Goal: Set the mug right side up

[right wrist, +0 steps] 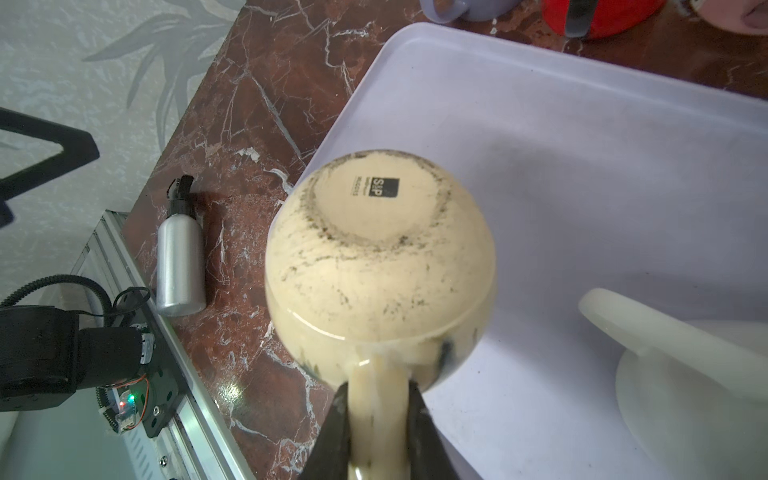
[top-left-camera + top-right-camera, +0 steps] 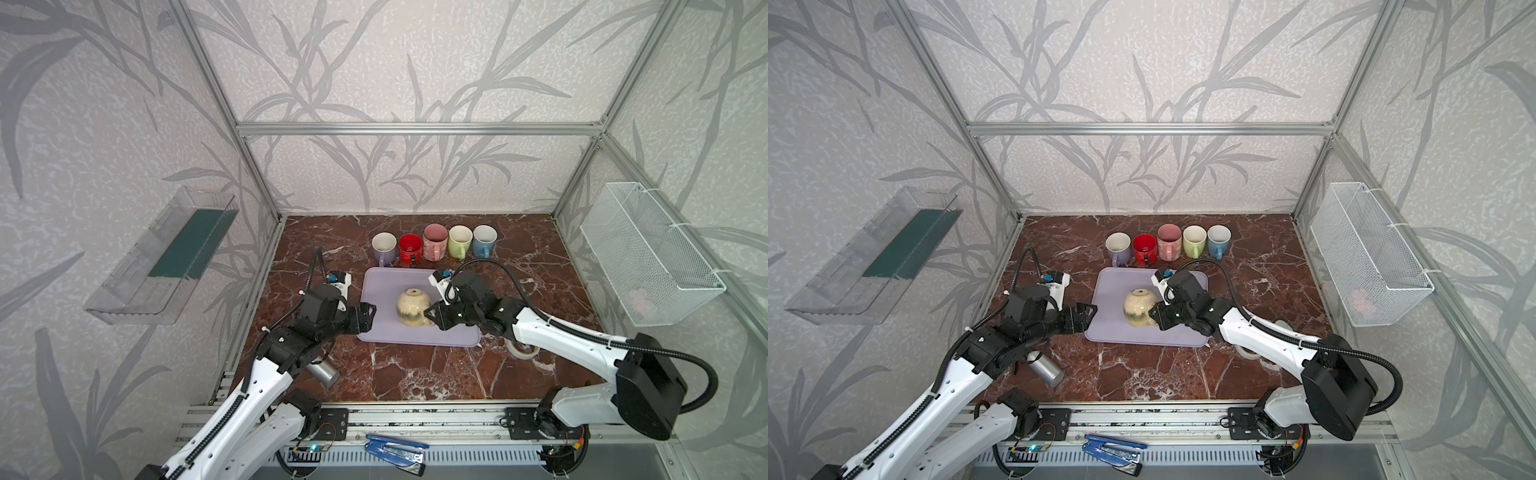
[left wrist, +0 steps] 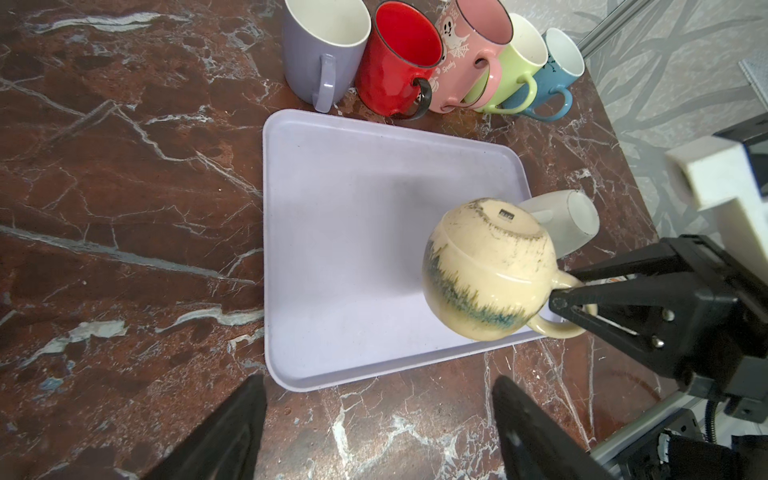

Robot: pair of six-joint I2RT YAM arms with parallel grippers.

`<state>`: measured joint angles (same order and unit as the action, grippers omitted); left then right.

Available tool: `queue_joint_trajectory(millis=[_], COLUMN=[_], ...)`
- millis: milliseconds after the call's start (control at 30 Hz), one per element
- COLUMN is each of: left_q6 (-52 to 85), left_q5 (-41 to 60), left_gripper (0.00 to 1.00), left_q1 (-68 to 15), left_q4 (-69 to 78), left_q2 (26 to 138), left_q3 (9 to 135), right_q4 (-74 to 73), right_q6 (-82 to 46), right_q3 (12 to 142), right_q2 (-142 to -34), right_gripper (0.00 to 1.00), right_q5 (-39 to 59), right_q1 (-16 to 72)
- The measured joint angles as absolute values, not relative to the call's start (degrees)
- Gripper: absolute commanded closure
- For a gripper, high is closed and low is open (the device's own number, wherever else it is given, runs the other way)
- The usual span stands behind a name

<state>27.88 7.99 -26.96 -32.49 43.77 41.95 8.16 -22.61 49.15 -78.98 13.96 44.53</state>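
Note:
A cream mug (image 2: 411, 306) (image 2: 1139, 306) with a blue-green band hangs bottom up, slightly tilted, over the lilac tray (image 2: 382, 286) (image 2: 1113, 286). It looks raised off the tray. My right gripper (image 2: 434, 318) (image 2: 1156, 318) (image 1: 378, 390) is shut on its handle, which shows pinched between the black fingers (image 1: 332, 428) in the right wrist view. The mug's stamped base (image 1: 376, 195) faces upward. My left gripper (image 2: 368, 318) (image 2: 1088, 318) (image 3: 378, 382) stands open and empty at the tray's left edge, apart from the mug (image 3: 486, 270).
Several upright colored mugs (image 2: 434, 245) (image 3: 399, 58) line the back of the marble table. A silver bottle (image 2: 324, 372) (image 1: 180, 257) lies front left. A tape roll (image 2: 521, 349) sits under the right arm. A whitish object (image 1: 685, 395) rests on the tray's right side. A wire basket (image 2: 648, 253) hangs on the right wall.

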Motion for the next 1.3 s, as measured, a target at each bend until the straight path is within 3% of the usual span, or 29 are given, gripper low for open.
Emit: queue_joint_trajectory(millis=[433, 800, 1300], left_q6=[28.56, 28.56, 28.56], left_q5=[7.68, 7.6, 7.55], left_gripper=[0.17, 0.17, 0.17], left_q1=[-26.96, -26.96, -26.96], left_q4=[-32.23, -32.08, -32.08], left_q2=[42.19, 42.11, 40.99], left_q3=[41.78, 41.71, 41.39], right_q4=[3.81, 5.93, 23.75], right_q6=[-17.21, -16.97, -17.89], right_q3=[45.25, 52.21, 65.82], right_q2=[-82.11, -94.08, -99.63], right_gripper=[1.0, 0.99, 0.65], right_q5=[0.1, -2.31, -2.55], right_q1=[53.65, 54.39, 54.39])
